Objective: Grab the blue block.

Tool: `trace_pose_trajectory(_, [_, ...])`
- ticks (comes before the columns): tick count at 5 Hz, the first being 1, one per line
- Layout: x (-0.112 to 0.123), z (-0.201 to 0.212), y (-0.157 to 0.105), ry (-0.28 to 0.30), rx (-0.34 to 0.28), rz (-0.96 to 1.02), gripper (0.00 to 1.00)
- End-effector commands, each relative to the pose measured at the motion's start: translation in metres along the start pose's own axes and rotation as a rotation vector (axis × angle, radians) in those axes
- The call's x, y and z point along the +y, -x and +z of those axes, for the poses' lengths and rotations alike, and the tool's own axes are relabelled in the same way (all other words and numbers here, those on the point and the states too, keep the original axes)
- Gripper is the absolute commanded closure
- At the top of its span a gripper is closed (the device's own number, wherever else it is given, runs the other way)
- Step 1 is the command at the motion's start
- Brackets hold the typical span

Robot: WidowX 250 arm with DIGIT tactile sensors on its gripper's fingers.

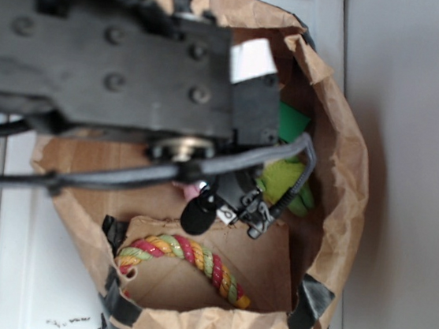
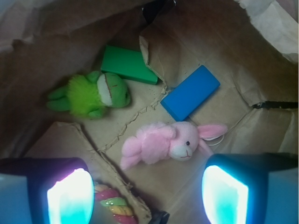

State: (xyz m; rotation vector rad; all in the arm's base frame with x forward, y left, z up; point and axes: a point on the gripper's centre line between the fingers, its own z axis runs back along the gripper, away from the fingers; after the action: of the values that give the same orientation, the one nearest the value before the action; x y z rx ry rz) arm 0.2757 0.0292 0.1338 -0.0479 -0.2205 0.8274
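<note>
Approach step, judged: nothing held yet. Blue block [image 2: 190,92] lying flat on the floor of the paper bag [image 1: 344,171], beyond the pink bunny [image 2: 163,141] and right of the green block [image 2: 127,65]. Gripper [image 2: 147,189] poised above the bag interior, jaws apart and empty (bunny between the fingers [image 2: 69,196] in wrist view). Next move: advance farther and slightly right, then descend over the block.

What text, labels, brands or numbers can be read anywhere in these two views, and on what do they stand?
None can be read.
The blue block, green block, pink bunny, green plush toy, rope and paper bag carry no print.
White patch on the robot arm: blank or too blurred to tell.
</note>
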Motion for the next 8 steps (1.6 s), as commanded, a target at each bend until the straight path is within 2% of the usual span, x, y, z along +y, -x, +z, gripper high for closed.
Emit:
trace_pose_trajectory(1, [0.008,0.009,-0.011,0.019,-0.026,0.017,0.0])
trace_pose_trajectory(5, [0.008,0.009,-0.011,0.019,-0.026,0.017,0.0])
trace_pose_trajectory(8, [0.009,-0.033,-0.028,0.006,-0.029,0.145,0.0])
